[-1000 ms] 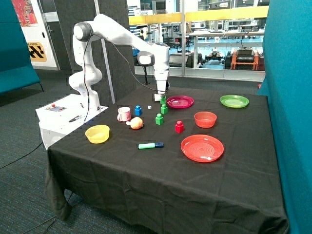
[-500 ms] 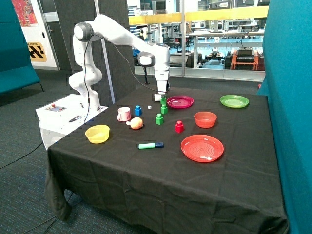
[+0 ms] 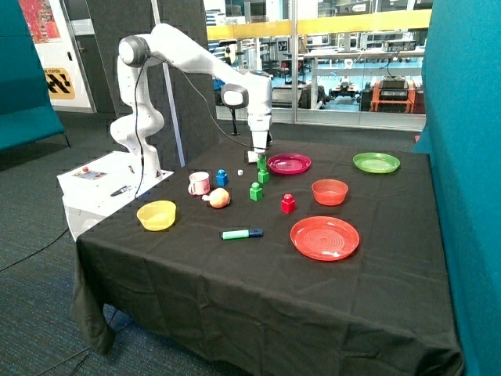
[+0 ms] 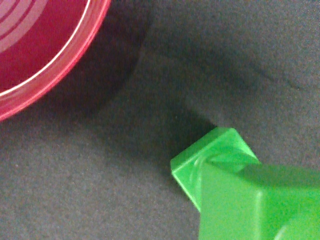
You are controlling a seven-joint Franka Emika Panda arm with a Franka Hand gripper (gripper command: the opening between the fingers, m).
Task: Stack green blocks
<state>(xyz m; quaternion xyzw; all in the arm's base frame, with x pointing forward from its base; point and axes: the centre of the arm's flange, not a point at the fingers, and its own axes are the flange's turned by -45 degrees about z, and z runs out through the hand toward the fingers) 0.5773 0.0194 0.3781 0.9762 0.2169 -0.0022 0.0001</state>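
Observation:
One green block stands alone on the black cloth in front of the magenta plate. Behind it a second green block stands on the cloth, with a third green block right on top of it, directly under my gripper. In the wrist view the upper green block fills the corner close to the camera. A corner of the lower green block shows beneath it, slightly offset. The gripper itself is out of the wrist view.
The magenta plate lies close beside the two blocks. Around them are a blue brick, a pink mug, a peach-coloured ball, a red brick, an orange bowl, a red plate, a green marker, a yellow bowl and a green plate.

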